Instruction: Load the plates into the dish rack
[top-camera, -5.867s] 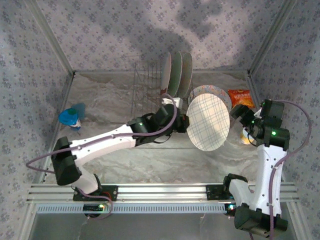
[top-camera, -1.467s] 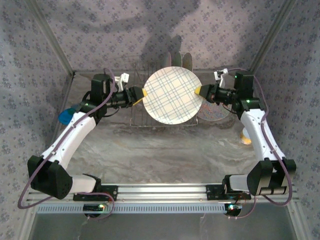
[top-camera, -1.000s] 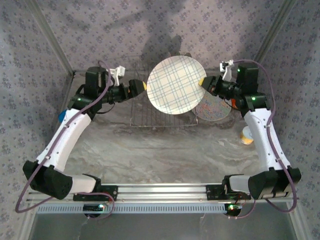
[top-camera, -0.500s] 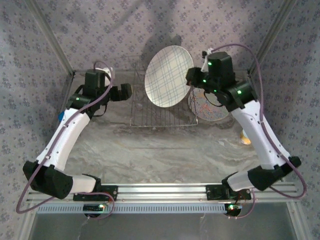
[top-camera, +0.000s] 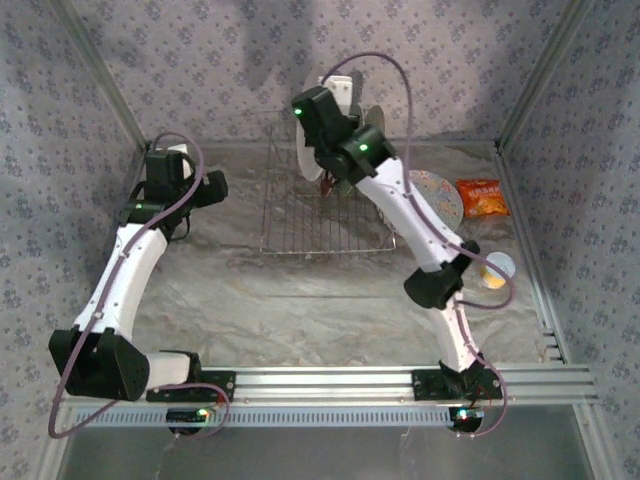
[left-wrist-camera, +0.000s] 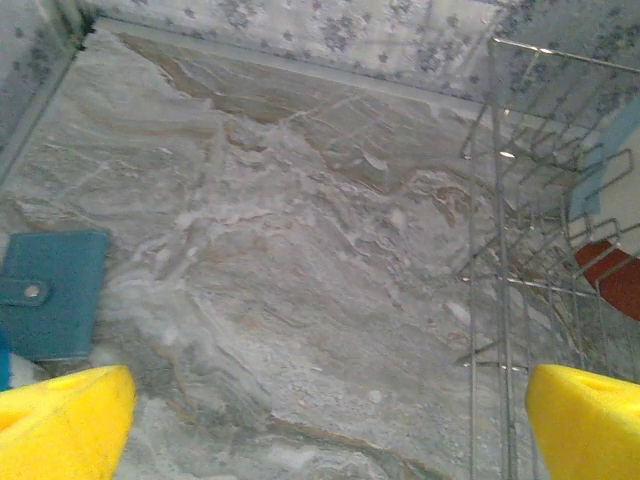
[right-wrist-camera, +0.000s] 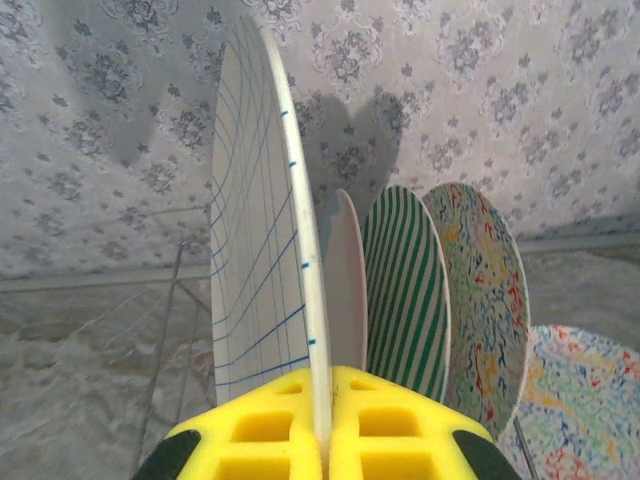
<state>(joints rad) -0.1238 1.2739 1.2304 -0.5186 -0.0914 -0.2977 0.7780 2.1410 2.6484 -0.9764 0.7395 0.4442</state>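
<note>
Progress check: I'd call three of five done. The cream plate with rust-red and light-blue sections (right-wrist-camera: 345, 285), the green-and-white striped plate (right-wrist-camera: 405, 295) and one multicolour floral plate (right-wrist-camera: 487, 300) stand upright side by side in the thin silver wire dish rack (top-camera: 320, 215). The rack sits at the far edge of the grey marbled table (top-camera: 330, 290), roughly mid-way along.

Number four is in hand. The right gripper (right-wrist-camera: 322, 420) has its yellow pads pinched tight on the rim of the pale plaid plate (right-wrist-camera: 255, 230) and holds it on edge just left of the cream one. I can't tell if its bottom sits between the tines yet, so I'm not counting it.

The left gripper (left-wrist-camera: 320, 420) is spread wide with nothing in it, over bare table off the rack's left side.

What's left, I reckon: seat and let go of the plaid one, then fetch the second floral plate (top-camera: 435, 190), which lies flat near the far right corner.
</note>
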